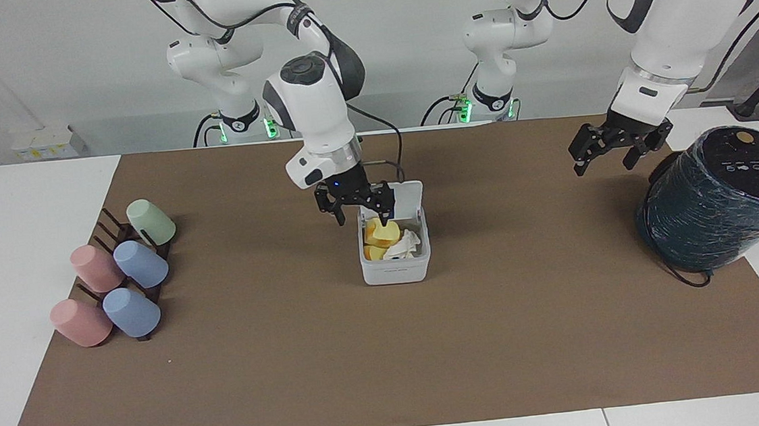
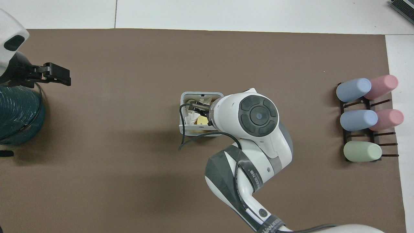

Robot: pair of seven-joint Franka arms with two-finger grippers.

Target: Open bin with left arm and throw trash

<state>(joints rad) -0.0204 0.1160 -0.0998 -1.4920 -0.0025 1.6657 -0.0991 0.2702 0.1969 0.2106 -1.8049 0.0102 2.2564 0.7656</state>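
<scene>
The bin (image 1: 395,269) is a small white box in the middle of the brown mat, its lid (image 1: 407,199) standing open on the side nearer the robots. Inside lie two yellow chunks (image 1: 380,234) and a white tissue wad (image 1: 405,243). My right gripper (image 1: 363,220) is open and empty just above the bin's rim, at the edge toward the right arm's end. In the overhead view the bin (image 2: 201,95) is partly covered by the right wrist, and the right gripper (image 2: 196,106) barely shows. My left gripper (image 1: 602,163) is open and empty, raised over the mat beside the dark cylinder, and shows in the overhead view (image 2: 59,75).
A big dark plastic-wrapped cylinder (image 1: 724,199) stands at the left arm's end of the mat, also in the overhead view (image 2: 16,113). A rack of several pastel cups (image 1: 117,277) lies at the right arm's end, also in the overhead view (image 2: 365,116).
</scene>
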